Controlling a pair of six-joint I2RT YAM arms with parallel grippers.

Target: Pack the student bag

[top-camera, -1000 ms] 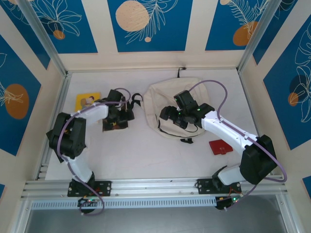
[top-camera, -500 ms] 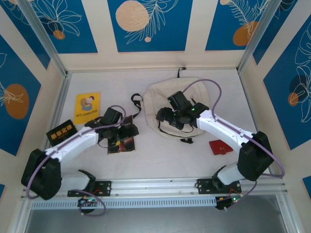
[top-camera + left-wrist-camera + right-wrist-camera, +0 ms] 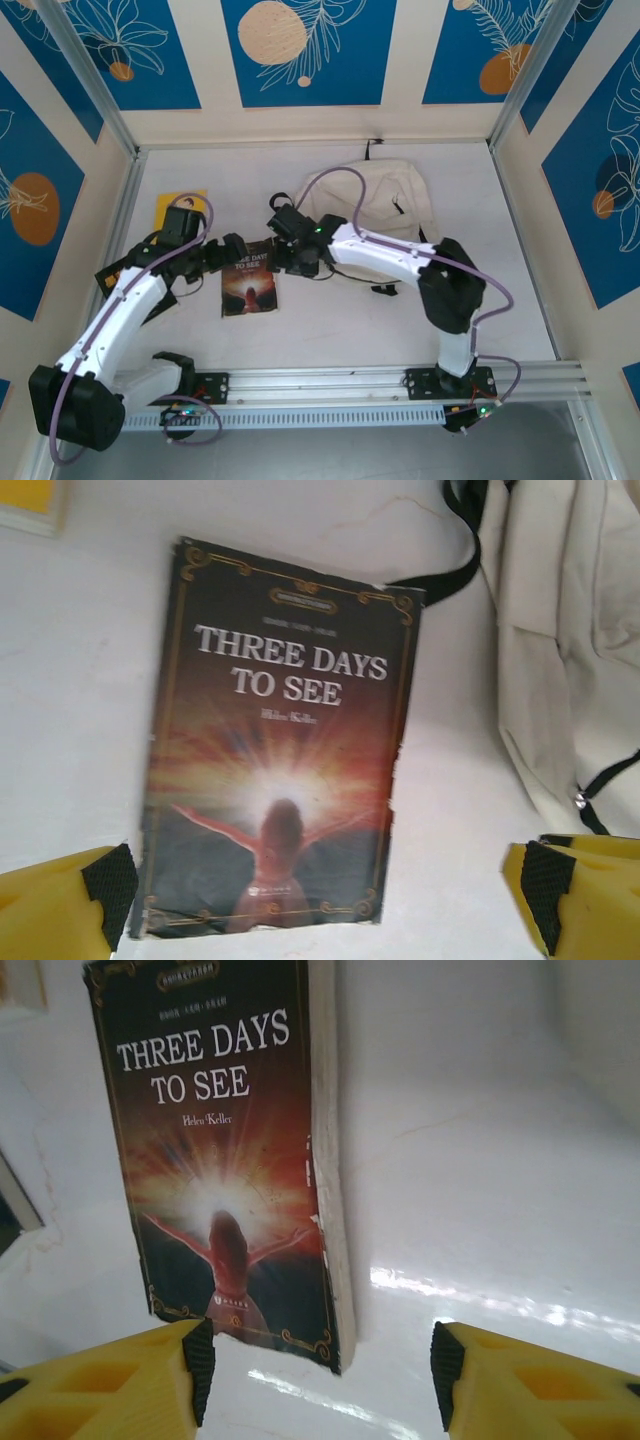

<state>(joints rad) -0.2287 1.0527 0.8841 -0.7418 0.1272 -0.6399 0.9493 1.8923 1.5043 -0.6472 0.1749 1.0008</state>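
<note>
1. Landmark: the dark paperback (image 3: 250, 277), titled "Three Days to See", flat and face up on the white table (image 3: 330, 320) between the two arms.
2. Beyond that paperback and to its right: the student bag (image 3: 385, 205), cream cloth, slumped on the table, with a strip of bare table between it and the book in the left wrist view.
3. From the bag toward the paperback's far right corner: a black strap (image 3: 465, 540), reaching that corner in the left wrist view. Touching or merely overlapping, impossible to tell.
4. By the paperback's far left corner in the top view: the left gripper (image 3: 322, 895), with yellow fingers (image 3: 60, 900) spread wide and gripping nothing. In the left wrist view, one black pad right by the cover's lower left corner, the other well off to the book's right over bare table, near the bag's edge.
5. By the paperback's far right corner in the top view, between book and bag: the right gripper (image 3: 320, 1360), likewise parted and empty. In the right wrist view, the cover's lower right corner framed between the two pads, closer to the right-hand one.
6. Left of the paperback and farther back: a yellow book (image 3: 180, 205), partly covered by the left arm and apart from the paperback.
</note>
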